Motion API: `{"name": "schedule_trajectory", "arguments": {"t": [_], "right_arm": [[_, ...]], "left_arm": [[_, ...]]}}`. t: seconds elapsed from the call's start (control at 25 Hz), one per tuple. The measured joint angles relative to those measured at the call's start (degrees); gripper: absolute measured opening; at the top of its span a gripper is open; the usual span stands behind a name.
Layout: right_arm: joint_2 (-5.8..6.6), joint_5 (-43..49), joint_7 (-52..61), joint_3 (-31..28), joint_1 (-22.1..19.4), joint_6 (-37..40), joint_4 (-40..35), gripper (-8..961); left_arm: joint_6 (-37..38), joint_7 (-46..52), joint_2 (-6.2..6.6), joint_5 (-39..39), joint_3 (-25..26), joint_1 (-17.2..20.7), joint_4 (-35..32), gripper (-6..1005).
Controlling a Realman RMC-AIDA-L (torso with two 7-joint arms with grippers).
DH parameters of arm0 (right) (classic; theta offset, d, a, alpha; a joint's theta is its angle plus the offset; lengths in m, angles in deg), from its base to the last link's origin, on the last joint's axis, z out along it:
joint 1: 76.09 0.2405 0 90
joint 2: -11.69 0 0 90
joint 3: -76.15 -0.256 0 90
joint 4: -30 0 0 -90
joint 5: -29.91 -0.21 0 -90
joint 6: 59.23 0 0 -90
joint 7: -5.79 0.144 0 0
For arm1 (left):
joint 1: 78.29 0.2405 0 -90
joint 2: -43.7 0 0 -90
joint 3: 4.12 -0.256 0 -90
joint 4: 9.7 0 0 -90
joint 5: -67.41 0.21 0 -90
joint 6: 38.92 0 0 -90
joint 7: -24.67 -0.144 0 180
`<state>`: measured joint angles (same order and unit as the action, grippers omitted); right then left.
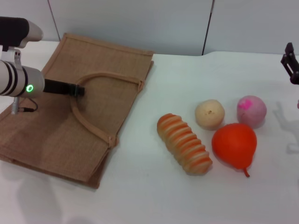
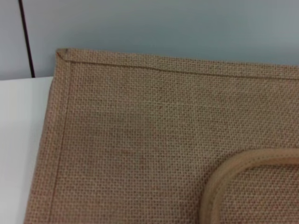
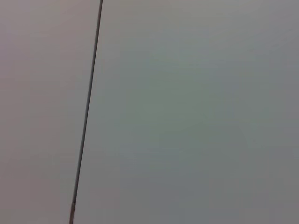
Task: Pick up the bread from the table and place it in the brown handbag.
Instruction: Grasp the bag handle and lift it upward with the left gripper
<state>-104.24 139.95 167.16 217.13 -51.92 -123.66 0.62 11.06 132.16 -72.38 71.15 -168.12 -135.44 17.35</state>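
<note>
Whether either gripper's fingers are apart or together, I cannot tell. Lower centre of the head view, the bread (image 1: 184, 143) lies on the table (image 1: 154, 200), just beside an orange pear (image 1: 235, 145). Behind them sit a beige bun (image 1: 210, 114) and a pink ball (image 1: 252, 111). At left, the left gripper (image 1: 77, 90) hovers over the flat brown handbag (image 1: 51, 135) at its looped handle (image 1: 88, 122); the right gripper (image 1: 290, 63) hangs at the far right edge

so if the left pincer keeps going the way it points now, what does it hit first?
The left pincer points toward the robot's right, low over the brown handbag. The first thing in line looks like the strap handle right at its tip. Height above the strap is unclear, so it might skim over it.
</note>
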Motion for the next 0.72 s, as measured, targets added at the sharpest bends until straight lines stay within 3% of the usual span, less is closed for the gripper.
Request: {"name": "schedule_trajectory", "arguments": {"t": [0.72], "right_arm": [[0.0, 0.0, 0.0, -0.1, -0.4, 0.0, 0.1, 887]], "left_arm": [[-0.2, 2.2, -0.2, -1.2, 0.0, 0.3, 0.4, 129]]}}
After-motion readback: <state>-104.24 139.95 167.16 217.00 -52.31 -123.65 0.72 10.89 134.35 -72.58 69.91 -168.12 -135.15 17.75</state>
